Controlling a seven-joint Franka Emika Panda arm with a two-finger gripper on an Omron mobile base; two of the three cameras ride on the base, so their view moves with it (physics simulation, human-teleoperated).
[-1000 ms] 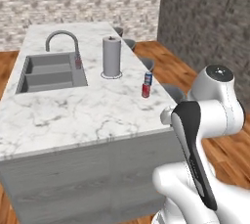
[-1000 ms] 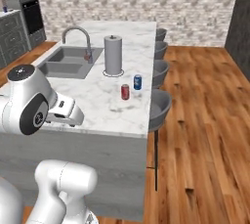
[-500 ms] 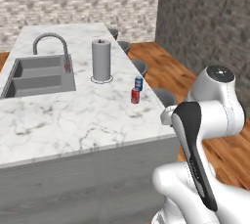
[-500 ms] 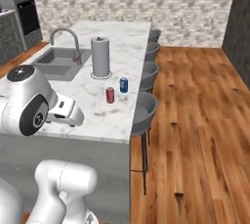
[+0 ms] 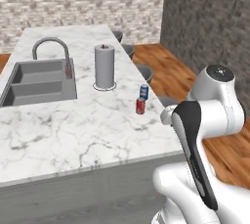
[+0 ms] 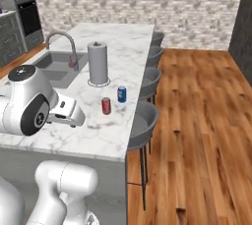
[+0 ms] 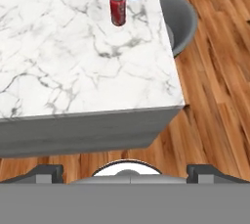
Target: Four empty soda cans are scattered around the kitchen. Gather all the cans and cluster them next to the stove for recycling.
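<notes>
Two small cylindrical soda cans standing on a white marble island surface [image 5: 83,130].
The red can [image 5: 140,106] and blue can [image 5: 144,92] stand upright just beside each other near the stool-side edge, nearer than the tall grey paper towel roll [image 5: 104,66] and steel sink [image 5: 39,81]; the jaws stand wide open, holding nothing.

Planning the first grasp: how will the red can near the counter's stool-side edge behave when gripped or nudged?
The red can stands upright, small and slim, so it probably tips from a high push. Once down, its round body would likely roll. Its glossy wall may slip; being empty, it is probably light and dents easily.
</notes>
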